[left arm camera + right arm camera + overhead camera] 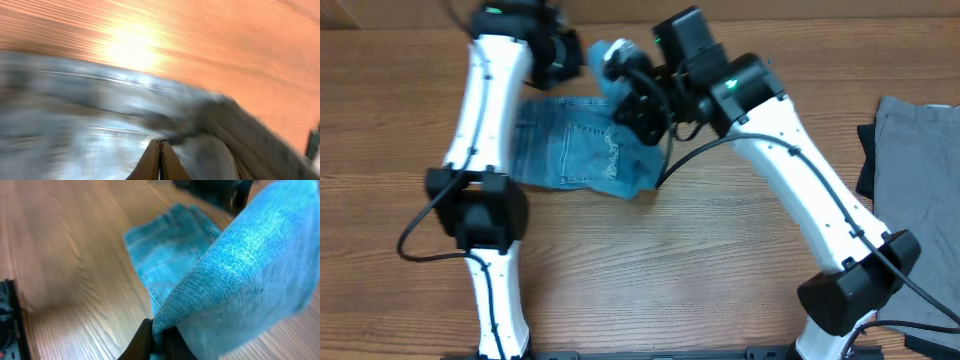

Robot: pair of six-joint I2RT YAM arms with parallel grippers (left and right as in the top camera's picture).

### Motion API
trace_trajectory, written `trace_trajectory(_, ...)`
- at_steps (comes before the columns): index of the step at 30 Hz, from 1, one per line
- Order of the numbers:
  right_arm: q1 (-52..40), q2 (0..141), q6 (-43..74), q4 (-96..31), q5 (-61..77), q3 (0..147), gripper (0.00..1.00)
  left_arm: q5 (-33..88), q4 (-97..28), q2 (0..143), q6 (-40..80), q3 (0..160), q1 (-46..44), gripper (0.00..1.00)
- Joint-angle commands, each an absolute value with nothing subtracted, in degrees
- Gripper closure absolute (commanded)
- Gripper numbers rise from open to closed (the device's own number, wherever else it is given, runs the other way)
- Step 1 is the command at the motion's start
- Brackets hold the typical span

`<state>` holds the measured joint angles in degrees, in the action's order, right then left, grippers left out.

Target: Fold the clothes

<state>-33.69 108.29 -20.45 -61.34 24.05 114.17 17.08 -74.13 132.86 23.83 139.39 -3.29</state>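
Note:
The clothes (570,145), light blue denim jeans, lie bunched on the wooden table left of centre, with one end lifted at the far side. My right gripper (625,85) is above that far right corner. In the right wrist view it (159,330) is shut on a fold of the jeans (240,280), which drapes up over the fingers. My left gripper (565,60) is at the jeans' far edge. The left wrist view is blurred. There its fingers (160,147) are pressed together at a crease in the denim (100,120), which fills the lower view.
A grey garment (920,150) lies at the right edge of the table, on top of a dark one (865,150). Both arm bases stand along the front edge, on a black rail (650,352).

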Motion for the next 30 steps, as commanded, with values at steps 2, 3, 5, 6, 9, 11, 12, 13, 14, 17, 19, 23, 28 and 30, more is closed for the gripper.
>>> trace_trajectory(2, -38.13, 111.7, -17.21, -56.62, 25.58, 113.62, 0.96, 14.39, -78.39, 128.77, 20.08, 142.76, 4.91, 0.96)
trace_trajectory(3, -38.81, 113.08, -16.19, -55.66, 25.58, 113.62, 0.96, 14.41, -79.13, 128.46, 19.84, 142.76, 6.28, 0.96)
trace_trajectory(5, -40.34, 117.64, -14.31, -52.53, 25.63, 113.62, 0.96, 14.33, -80.93, 128.18, 19.0, 142.74, 9.52, 0.96)
trace_trajectory(6, -40.95, 119.52, -13.34, -51.07, 25.63, 113.62, 0.96, 14.26, -81.58, 128.18, 18.02, 142.71, 10.37, 0.96)
trace_trajectory(9, -42.59, 123.87, -11.94, -46.98, 26.28, 113.62, 0.96, 10.61, -82.74, 128.18, 17.76, 142.65, 11.4, 0.96)
trace_trajectory(11, -43.88, 125.84, -11.88, -44.99, 26.52, 113.62, 0.96, 8.05, -82.94, 128.18, 17.74, 142.65, 11.44, 0.96)
trace_trajectory(12, -44.49, 126.43, -11.73, -44.07, 26.55, 113.62, 0.96, 6.7, -83.09, 128.18, 17.72, 142.65, 11.44, 0.96)
trace_trajectory(13, -45.12, 126.82, -11.7, -43.22, 26.68, 113.62, 0.96, 5.08, -83.33, 128.18, 17.72, 142.65, 11.33, 0.96)
trace_trajectory(14, -45.74, 126.91, -11.25, -42.24, 26.65, 113.62, 0.96, 4.08, -83.42, 128.18, 17.72, 142.65, 11.27, 0.96)
trace_trajectory(17, -47.62, 126.93, -8.97, -37.63, 26.61, 113.62, 0.96, 4.05, -83.42, 128.18, 17.76, 142.65, 11.27, 0.96)
trace_trajectory(19, -48.34, 126.93, -6.44, -34.74, 25.69, 113.62, 0.96, 4.05, -83.48, 128.18, 17.76, 142.65, 11.25, 0.96)
trace_trajectory(23, -48.8, 126.91, 0.05, -28.51, 24.23, 113.62, 0.96, 4.05, -84.12, 128.18, 17.74, 142.65, 10.72, 0.96)
trace_trajectory(28, -48.8, 126.93, 4.43, -22.59, 21.54, 113.62, 0.96, 4.08, -84.36, 128.18, 17.74, 142.65, 10.28, 0.96)
trace_trajectory(30, -48.8, 127.31, 5.28, -21.26, 17.8, 113.62, 0.96, 4.05, -84.38, 128.18, 17.72, 142.65, 10.13, 0.96)
